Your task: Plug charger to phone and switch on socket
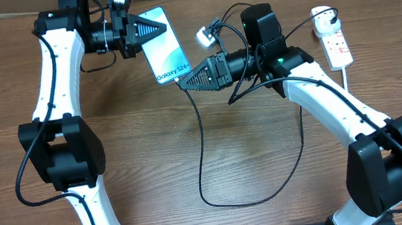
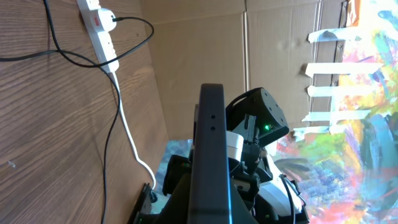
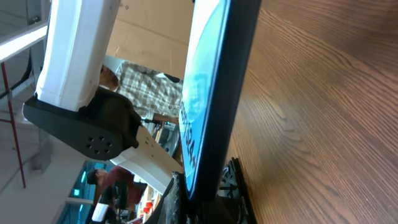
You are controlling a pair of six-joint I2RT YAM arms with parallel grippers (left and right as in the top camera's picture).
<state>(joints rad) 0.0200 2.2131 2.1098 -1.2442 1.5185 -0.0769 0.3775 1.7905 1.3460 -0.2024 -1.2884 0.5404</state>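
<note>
Left gripper (image 1: 138, 31) clamps the phone (image 1: 163, 47) by its top end; right gripper (image 1: 186, 79), at the phone's bottom edge, looks pinched on the charger (image 1: 200, 150) tip. A skewed tip could jam against that edge or twist the phone loose. Socket (image 1: 333, 38) lies well right of the phone, beyond the right arm (image 1: 327, 103); charger slack loops below.

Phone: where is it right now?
Overhead view, upper centre: the phone is held by the left gripper at its far end, with the right gripper at its near end.
</note>
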